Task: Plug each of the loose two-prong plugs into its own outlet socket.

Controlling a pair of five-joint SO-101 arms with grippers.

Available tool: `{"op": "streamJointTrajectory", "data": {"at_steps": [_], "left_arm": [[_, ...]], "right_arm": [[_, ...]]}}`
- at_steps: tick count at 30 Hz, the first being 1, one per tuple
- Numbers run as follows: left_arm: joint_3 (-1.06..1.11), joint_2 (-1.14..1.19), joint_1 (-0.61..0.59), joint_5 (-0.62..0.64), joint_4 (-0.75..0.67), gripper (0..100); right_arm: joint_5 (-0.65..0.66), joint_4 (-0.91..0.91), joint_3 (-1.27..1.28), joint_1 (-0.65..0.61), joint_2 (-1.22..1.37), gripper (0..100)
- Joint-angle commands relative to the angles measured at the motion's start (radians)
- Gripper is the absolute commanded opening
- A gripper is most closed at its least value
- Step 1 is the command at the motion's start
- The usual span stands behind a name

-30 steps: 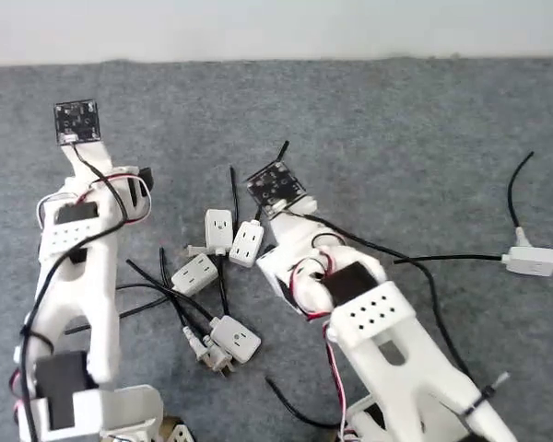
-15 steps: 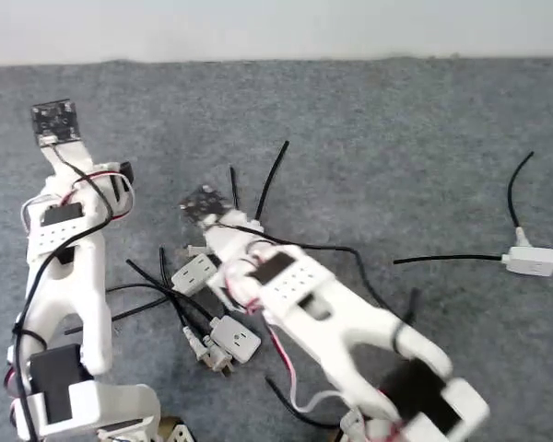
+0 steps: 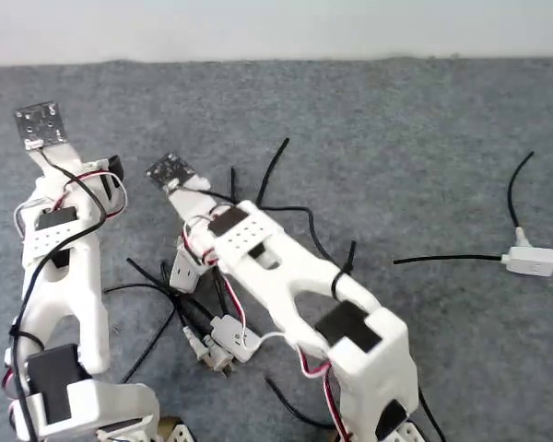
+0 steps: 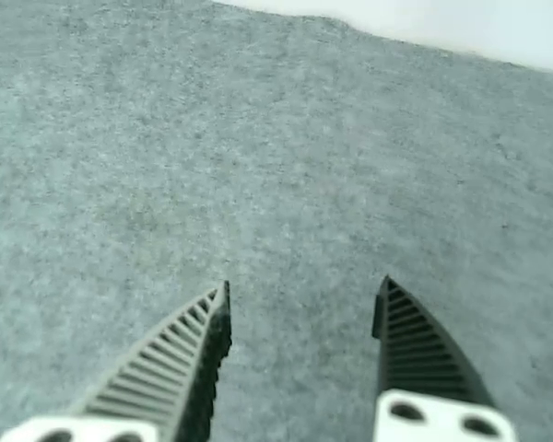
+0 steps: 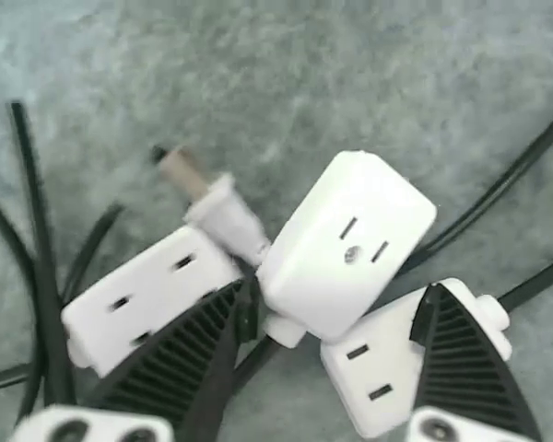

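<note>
Between the spread fingers of my right gripper lies a white outlet socket, face up on the grey carpet; the gripper is open. Beside it lie two more white sockets, and a loose white plug with metal prongs. From above, the right arm covers this cluster; one socket peeks out beside it. Nearer the front, another socket lies with loose plugs beside it. A lone socket lies far right. My left gripper hangs open over bare carpet.
Black cords tangle around the sockets between the two arms. A long cord runs to the far-right socket. The left arm stands at the left edge. Grey carpet stretches to the back and right.
The right arm has swung left across the socket cluster, and its wrist now covers the two middle sockets. The left arm's wrist has shifted left.
</note>
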Motion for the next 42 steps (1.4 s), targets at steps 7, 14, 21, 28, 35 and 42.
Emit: {"op": "streamJointTrajectory", "data": {"at_steps": [7,14,21,28,35,42], "left_arm": [[-0.015,-0.018,-0.012,0.017,-0.028,25],[-0.015,-0.014,-0.012,0.017,-0.028,25],[-0.015,-0.014,-0.011,0.017,-0.028,25],[-0.015,-0.014,-0.008,0.015,-0.028,25],[-0.015,-0.014,-0.006,0.014,-0.028,25],[-0.015,-0.014,-0.006,0.014,-0.028,25]], "right_arm": [[-0.077,0.231,-0.061,0.09,0.035,28.5],[-0.098,0.277,-0.06,0.128,0.033,28.5],[-0.101,0.357,-0.06,0.139,-0.018,28.5],[-0.1,0.426,-0.055,0.205,-0.059,28.5],[-0.092,0.433,-0.006,0.309,-0.065,28.5],[-0.092,0.433,-0.009,0.352,-0.067,28.5]]}}
